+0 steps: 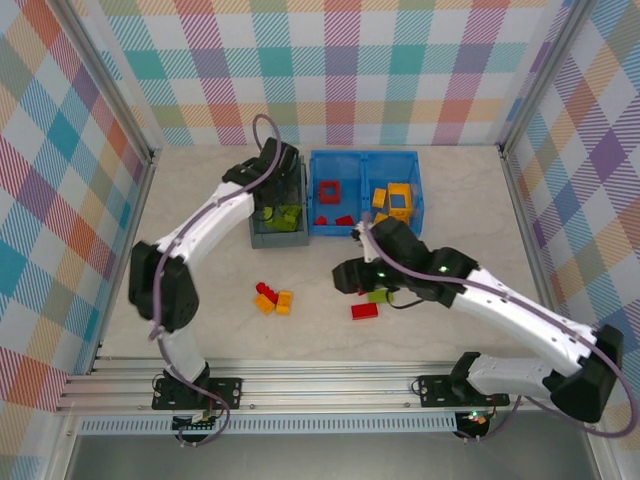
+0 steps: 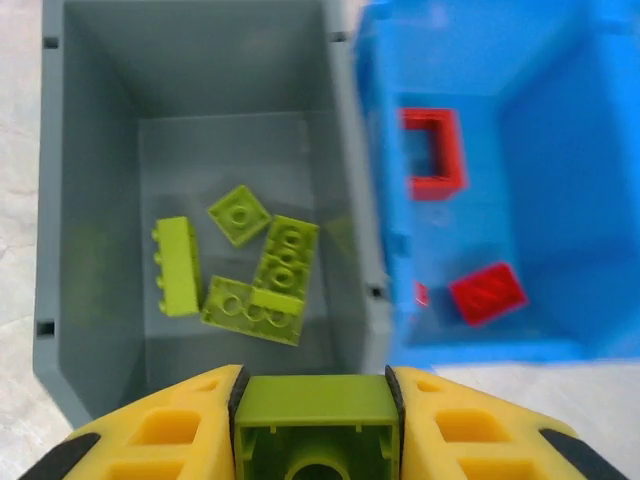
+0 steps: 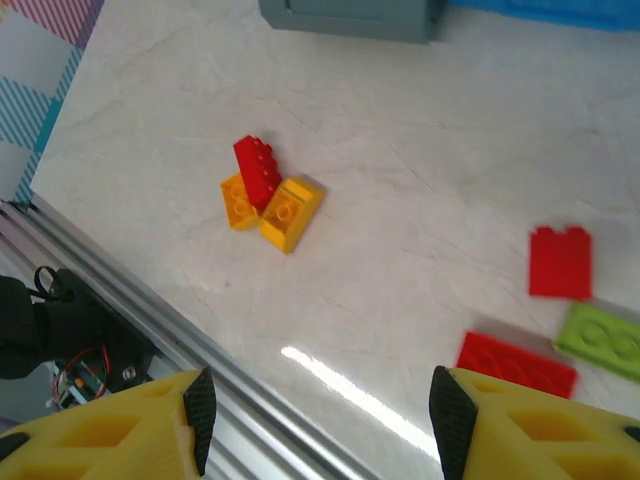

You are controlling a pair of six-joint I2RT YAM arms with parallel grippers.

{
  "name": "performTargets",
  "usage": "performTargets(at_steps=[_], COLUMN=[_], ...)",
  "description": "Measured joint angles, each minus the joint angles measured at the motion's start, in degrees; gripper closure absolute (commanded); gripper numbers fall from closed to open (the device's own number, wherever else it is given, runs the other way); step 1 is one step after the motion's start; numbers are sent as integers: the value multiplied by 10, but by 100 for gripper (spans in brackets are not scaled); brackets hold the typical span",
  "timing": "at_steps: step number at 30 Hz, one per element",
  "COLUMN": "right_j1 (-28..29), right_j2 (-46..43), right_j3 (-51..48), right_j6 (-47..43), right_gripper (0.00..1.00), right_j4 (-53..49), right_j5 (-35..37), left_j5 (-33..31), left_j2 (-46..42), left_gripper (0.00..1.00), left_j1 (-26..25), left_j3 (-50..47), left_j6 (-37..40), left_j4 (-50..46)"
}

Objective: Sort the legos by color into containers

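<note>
At the bottom edge of the left wrist view, my left gripper (image 2: 315, 385) is clenched on a green brick (image 2: 315, 412), its hollow underside facing the camera, hanging over the near end of the grey bin (image 2: 90, 320). Just above it in the frame, several green pieces (image 2: 255, 275) lie on the bin floor. Just beside it to the right sits the blue bin (image 2: 480, 352), holding a red brick (image 2: 487, 292) and, farther up, a red square frame (image 2: 432, 150). I judge the risk to be letting go this close to the near wall: the brick could clip the rim and tumble out, or skip right among the reds. My right gripper (image 3: 318, 415) is spread wide with nothing in it above the table (image 3: 400, 150). There a flat red brick (image 3: 515, 365) and a loose green brick (image 3: 603, 340) lie nearly touching at lower right, and closing there carelessly could catch both colours.
</note>
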Motion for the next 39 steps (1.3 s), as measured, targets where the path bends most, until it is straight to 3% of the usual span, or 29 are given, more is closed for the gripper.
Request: performTargets(at_steps=[7,13,14,16,17,24,27,30,34,39], right_j1=[33,33,33,33,33,33,33,43,105,174], right_j2=[57,57,57,55,54,48,49,64,144,291], right_j3=[7,9,9,8,7,-15,-19,-17,7,78], right_j6=[20,30,30,33,34,40,38,39,46,87], right_gripper=[38,38,38,38,37,37,36,34,33,21], right_j4=[116,148,149,149,149,148,135,121,100,70], right_j5=[47,67,67,69,69,69,69,71,78,83], left_j5=[-43,-66,-69,-73,-74,-66,-61,-60,-57,-38], left_j2=[206,289,297,310,316,303,257,156,-44,-303], left_gripper=[73,68,65,44,40,36,36,36,36,36], left_j1=[31,54,57,60,61,60,54,47,21,-38], left_j3=[183,272,281,297,305,304,277,209,78,-117], left_j6=[-32,-52,-53,-54,-56,-62,-62,-64,-75,-106], left_j4=[-44,-80,-83,-93,-99,-119,-119,-115,-91,-70])
